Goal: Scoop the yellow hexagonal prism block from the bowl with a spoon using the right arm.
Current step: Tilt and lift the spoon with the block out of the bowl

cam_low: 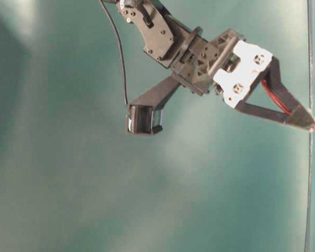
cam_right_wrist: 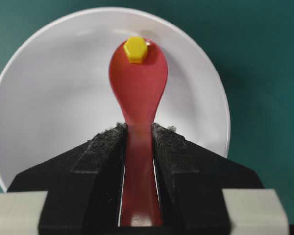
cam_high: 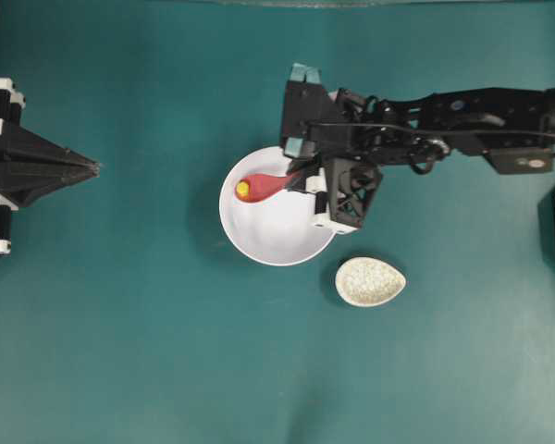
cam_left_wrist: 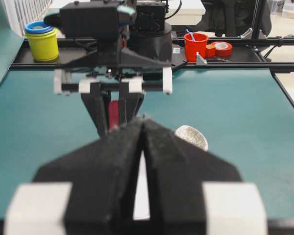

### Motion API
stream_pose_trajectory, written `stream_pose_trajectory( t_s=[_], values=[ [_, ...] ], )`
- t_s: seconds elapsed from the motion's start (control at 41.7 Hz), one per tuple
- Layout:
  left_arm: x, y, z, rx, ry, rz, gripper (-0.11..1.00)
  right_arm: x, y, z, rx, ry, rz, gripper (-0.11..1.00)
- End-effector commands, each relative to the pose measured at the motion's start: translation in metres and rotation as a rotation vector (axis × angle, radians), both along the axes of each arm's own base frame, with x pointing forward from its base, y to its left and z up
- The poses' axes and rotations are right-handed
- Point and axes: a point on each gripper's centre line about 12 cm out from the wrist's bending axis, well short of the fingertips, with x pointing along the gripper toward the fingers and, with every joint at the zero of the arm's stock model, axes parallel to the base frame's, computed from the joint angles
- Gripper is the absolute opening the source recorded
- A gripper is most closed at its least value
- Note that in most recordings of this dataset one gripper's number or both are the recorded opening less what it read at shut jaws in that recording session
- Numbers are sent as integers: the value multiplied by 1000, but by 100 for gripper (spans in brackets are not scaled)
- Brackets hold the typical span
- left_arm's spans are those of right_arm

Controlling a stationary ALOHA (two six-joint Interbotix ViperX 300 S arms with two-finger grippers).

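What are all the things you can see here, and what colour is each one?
bowl: one, white, middle of the table.
spoon: one, pink-red, scoop over the bowl, handle in the right gripper.
yellow hexagonal prism block: one, yellow, at the spoon's tip.
speckled dish: one, whitish, beside the bowl.
table: one, teal.
tub: one, yellow with blue rim, behind the table.
cup: one, red, behind the table.
tape rolls: two, red, by the cup.
left gripper: black, shut, empty, at the table's edge.
right gripper: black, clamped on the spoon.
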Motion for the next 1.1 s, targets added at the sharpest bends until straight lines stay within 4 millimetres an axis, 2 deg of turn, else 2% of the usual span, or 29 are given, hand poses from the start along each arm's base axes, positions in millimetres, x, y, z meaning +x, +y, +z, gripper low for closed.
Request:
stream_pose_trajectory(
  t_s=[0.0, 0.312, 0.672, 0.816, 1.079],
  values=[
    [2, 0, 9, 5, -23, 1, 0, -6, 0, 27, -12, -83, -9, 22],
    [2, 0, 9, 5, -23, 1, 0, -34, 2, 52, -71, -313, -48, 22],
    [2, 0, 8, 5, -21, 1, 0, -71, 14, 84, -147, -617, -59, 22],
    [2, 0, 9, 5, -23, 1, 0, -77, 17, 87, -150, -649, -59, 23],
    [2, 0, 8, 5, -21, 1, 0, -77, 17, 86, -147, -641, -59, 22]
  ],
)
